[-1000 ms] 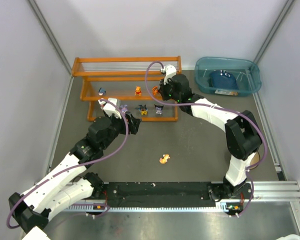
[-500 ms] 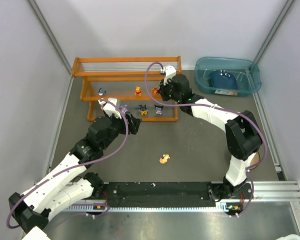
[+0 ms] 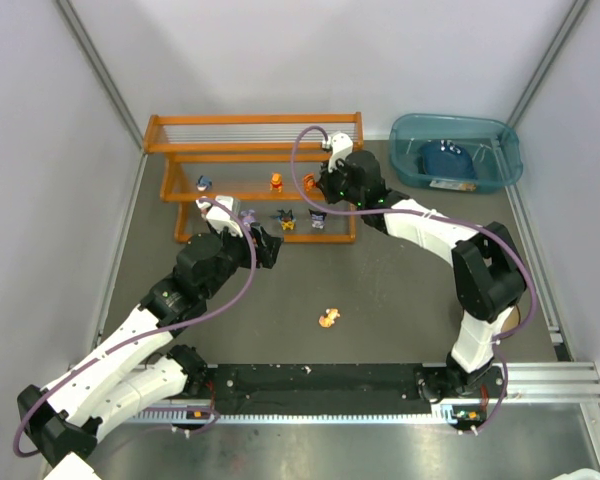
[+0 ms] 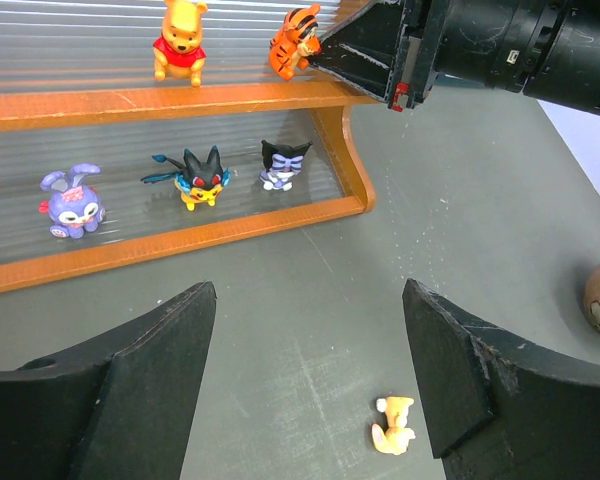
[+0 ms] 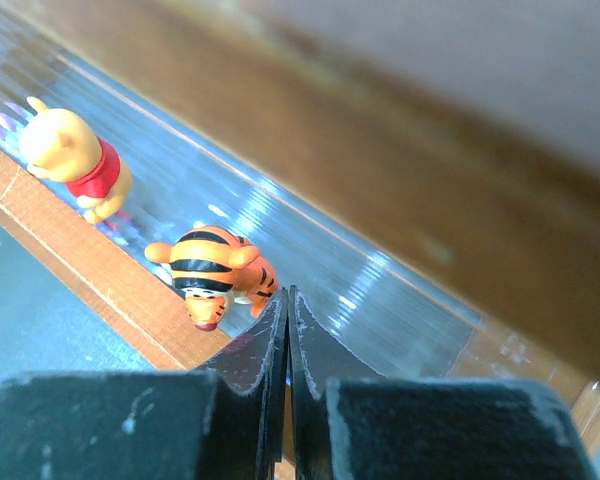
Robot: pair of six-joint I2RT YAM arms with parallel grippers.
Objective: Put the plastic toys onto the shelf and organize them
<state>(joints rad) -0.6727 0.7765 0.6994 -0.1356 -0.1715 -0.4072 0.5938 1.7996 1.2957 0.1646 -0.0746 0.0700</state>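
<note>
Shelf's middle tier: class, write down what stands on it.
On the shelf's middle tier stand a blue toy, a yellow bear and an orange tiger. The right gripper, shut beside the tiger, covers the tier's right end from above.

White arms (image 3: 130, 345), black joints (image 3: 485, 278), purple cables (image 3: 253, 268); perhaps green lights.

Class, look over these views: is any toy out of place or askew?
Yes, two. A pale orange toy lies on the table, off the shelf. On the middle tier, the striped tiger tips forward at the tip of the shut right hand, unlike the upright yellow bear beside it.
</note>
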